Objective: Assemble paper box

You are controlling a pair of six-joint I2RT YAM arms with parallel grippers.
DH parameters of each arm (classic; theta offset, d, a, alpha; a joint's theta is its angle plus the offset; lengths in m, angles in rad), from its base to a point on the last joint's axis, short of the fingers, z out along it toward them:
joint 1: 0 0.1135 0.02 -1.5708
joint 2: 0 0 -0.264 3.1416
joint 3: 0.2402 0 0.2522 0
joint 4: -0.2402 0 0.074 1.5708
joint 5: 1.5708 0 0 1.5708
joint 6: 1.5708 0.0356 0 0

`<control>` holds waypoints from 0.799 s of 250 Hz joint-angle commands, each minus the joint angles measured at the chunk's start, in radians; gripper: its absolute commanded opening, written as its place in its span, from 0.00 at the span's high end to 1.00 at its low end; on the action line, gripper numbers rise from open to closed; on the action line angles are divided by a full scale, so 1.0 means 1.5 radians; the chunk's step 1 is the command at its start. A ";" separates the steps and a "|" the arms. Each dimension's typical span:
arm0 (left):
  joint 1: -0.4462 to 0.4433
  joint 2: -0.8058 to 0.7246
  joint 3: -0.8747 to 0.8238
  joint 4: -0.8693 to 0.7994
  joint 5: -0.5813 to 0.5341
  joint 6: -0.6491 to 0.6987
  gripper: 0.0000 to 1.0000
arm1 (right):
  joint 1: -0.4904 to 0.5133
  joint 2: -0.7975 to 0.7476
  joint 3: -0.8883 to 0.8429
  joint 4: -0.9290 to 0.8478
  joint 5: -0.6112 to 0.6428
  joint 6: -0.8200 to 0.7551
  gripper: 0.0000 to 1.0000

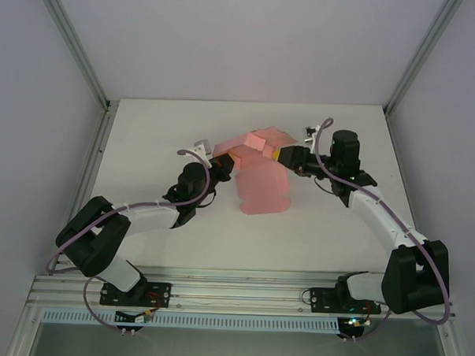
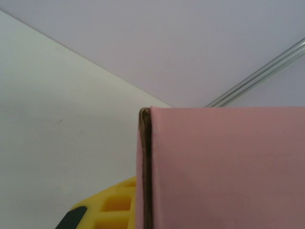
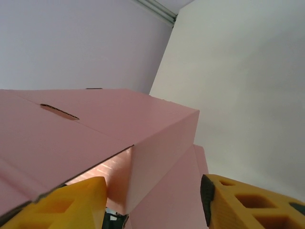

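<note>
The pink paper box is held up above mid-table, partly folded: the folded part is at the top and a panel hangs down from it. My left gripper is shut on the box's left edge. In the left wrist view the panel stands edge-on beside one yellow finger. My right gripper comes in from the right. In the right wrist view its yellow fingers stand apart around a folded corner of the box, and the right pad is just clear of it.
The white table is walled in by pale panels with aluminium posts at the far corners. A metal rail carrying both arm bases runs along the near edge. Bare tabletop lies left, right and in front of the box.
</note>
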 commanded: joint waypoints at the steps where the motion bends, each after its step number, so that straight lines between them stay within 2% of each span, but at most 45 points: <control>1: 0.003 0.004 0.018 0.022 0.022 0.006 1.00 | 0.023 0.014 0.025 -0.019 0.049 -0.039 0.49; 31: 0.003 0.004 0.014 0.031 0.026 0.006 1.00 | 0.047 0.019 0.033 -0.040 0.105 -0.054 0.59; 72: 0.002 -0.003 0.010 0.030 0.018 0.013 1.00 | 0.071 0.028 0.039 -0.094 0.225 -0.070 0.62; 120: 0.002 -0.014 0.003 0.028 0.007 0.016 1.00 | 0.081 0.030 0.034 -0.096 0.243 -0.062 0.64; 164: 0.003 -0.017 0.002 0.012 -0.003 0.019 1.00 | 0.083 0.004 0.048 -0.143 0.291 -0.071 0.56; 183: 0.005 -0.019 -0.002 -0.002 -0.009 0.022 1.00 | 0.083 -0.031 0.050 -0.166 0.305 -0.084 0.43; 200: 0.009 -0.020 -0.006 -0.021 -0.011 0.024 1.00 | 0.082 -0.077 0.050 -0.196 0.333 -0.090 0.42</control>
